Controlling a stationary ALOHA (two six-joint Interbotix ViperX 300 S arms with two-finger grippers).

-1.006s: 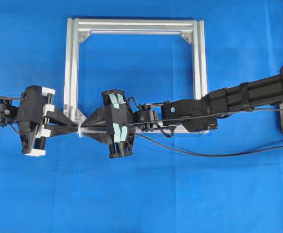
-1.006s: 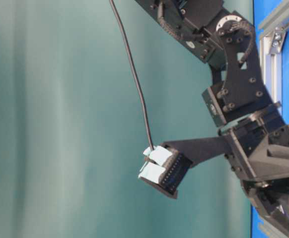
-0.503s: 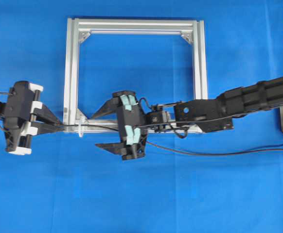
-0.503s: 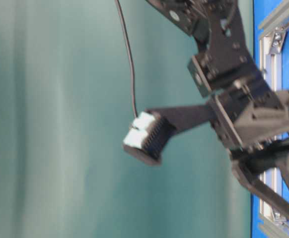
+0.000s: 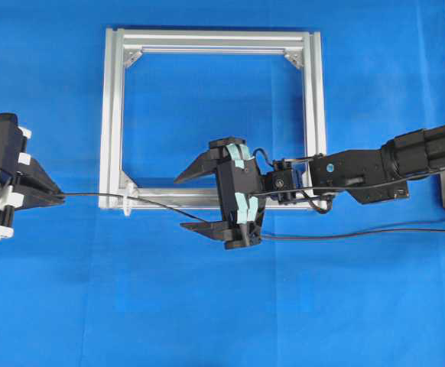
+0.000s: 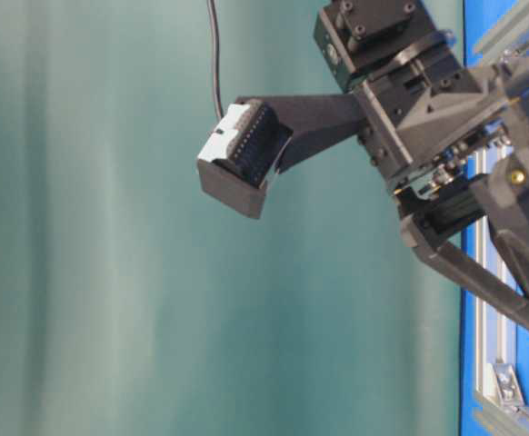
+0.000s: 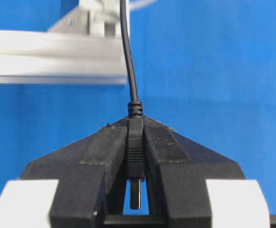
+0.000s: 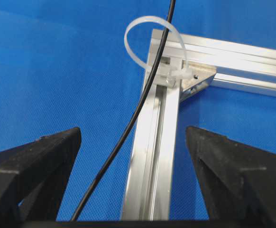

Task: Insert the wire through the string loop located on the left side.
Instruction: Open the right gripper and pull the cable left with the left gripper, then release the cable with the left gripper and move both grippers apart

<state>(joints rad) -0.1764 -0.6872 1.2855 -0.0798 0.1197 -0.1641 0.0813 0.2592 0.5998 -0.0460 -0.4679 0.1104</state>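
My left gripper sits at far left of the overhead view, jaws clamped on the plug end of the wire. Left wrist cam confirms: plug pinched between the two black fingers, metal tip pointing back toward the cam, cable running straight up and away toward the frame.

From the plug the wire goes right, passes thru the string loop at the frame's lower-left corner, then crosses diagonally over the bottom rail, under my right gripper, and trails off right across the blue surface.

Right gripper: jaws wide apart, holding nothing. One finger lies over the inside of the frame, the other over the surface just below the bottom rail. Right wrist cam shows both black fingers spread at the pic's edges, w/ the rail between them and the wire free in the gap, touching neither finger. In that view the loop is a white translucent ring fixed at the corner, next to the corner bracket, and the wire clearly runs thru it.

Table-level view: right gripper lifted above the surface, cam cable leaving its cam mount toward the top of the pic. Wire betw. left gripper and loop looks straight, off the surface as far as I can tell.
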